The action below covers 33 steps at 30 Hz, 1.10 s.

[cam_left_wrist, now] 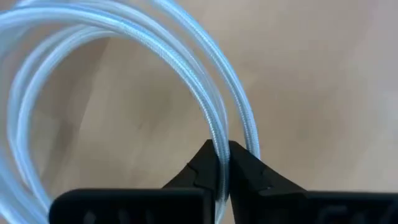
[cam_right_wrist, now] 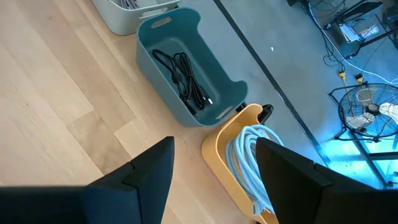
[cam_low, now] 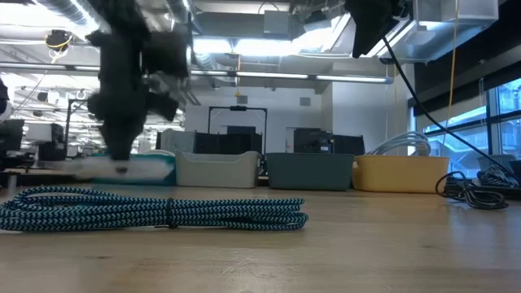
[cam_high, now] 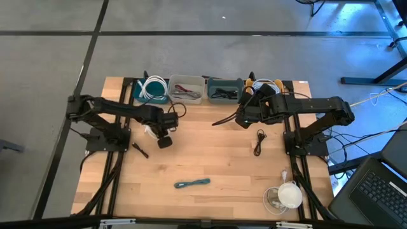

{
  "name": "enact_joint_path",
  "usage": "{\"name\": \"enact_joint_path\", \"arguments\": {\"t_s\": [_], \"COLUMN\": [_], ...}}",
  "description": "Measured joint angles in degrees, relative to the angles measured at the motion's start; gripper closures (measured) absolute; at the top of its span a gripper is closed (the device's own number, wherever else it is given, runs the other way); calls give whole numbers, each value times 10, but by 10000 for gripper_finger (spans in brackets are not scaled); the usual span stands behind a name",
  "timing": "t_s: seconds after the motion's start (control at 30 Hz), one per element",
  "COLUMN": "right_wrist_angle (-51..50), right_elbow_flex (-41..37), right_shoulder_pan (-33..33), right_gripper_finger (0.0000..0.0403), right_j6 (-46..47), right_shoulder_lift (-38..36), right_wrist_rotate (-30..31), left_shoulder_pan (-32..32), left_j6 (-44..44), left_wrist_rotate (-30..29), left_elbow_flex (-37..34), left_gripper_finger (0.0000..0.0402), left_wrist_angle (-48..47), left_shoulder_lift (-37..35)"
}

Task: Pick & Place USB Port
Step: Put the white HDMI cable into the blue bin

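Your left gripper (cam_left_wrist: 222,163) is clenched on a white cable (cam_left_wrist: 214,124), and only a single strand of the coil sits between the fingertips (cam_left_wrist: 205,163); a second strand runs just beside the pinch, outside it. That is your main risk: the braided sheath looks smooth, and with so thin a bite the strand could slide through the tips or the hanging loops could swing and drag the coil free as you carry it. In the high view the left gripper (cam_high: 164,135) hangs over the left-centre of the table (cam_high: 216,165) with the white cable (cam_high: 151,130) under it, near the teal bin (cam_high: 152,90) that already holds more white cable. If loose loops trail low they could catch on that bin's rim.

Your right gripper (cam_right_wrist: 214,168) is partly open and holds nothing; it hovers above the yellow bin (cam_right_wrist: 227,149) and the blue-grey bin (cam_right_wrist: 186,62) of black cables, well clear of your working arm.

On the wooden top you also have a teal braided cable (cam_high: 192,183) toward the front, a black cable (cam_high: 259,141) on the right, a white bin (cam_high: 187,88) in the back row and a white object (cam_high: 288,194) at the front right corner. Beyond the table lies an open workshop with grey floor, desks and ceiling ducts.
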Motion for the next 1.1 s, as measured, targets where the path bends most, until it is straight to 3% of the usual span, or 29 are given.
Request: {"name": "enact_joint_path", "arguments": {"t_s": [0.1,0.17,0.4,0.5,0.77,0.93,1.1], "right_wrist_angle": [0,1,10,13,18,17,6], "right_elbow_flex": [0,0,0,0,0,0,0], "right_shoulder_pan": [0,0,0,0,0,0,0], "right_gripper_finger": [173,173,173,173,173,173,173], "right_j6": [0,0,0,-2,-13,-16,-16], "right_shoulder_lift": [0,0,0,0,0,0,0], "right_wrist_rotate": [0,0,2,2,2,2,2], "left_shoulder_pan": [-35,-57,-93,-65,69,143,207], "left_j6": [-6,-3,16,49,164,237,289], "left_wrist_rotate": [-9,-55,-440,-530,-538,-469,-415], "left_elbow_flex": [30,56,103,103,102,99,33], "left_gripper_finger": [390,390,390,390,390,390,390], "left_wrist_angle": [-53,-78,-146,-143,-55,24,128], "left_shoulder_lift": [-41,-68,-139,-146,-123,-104,-101]}}
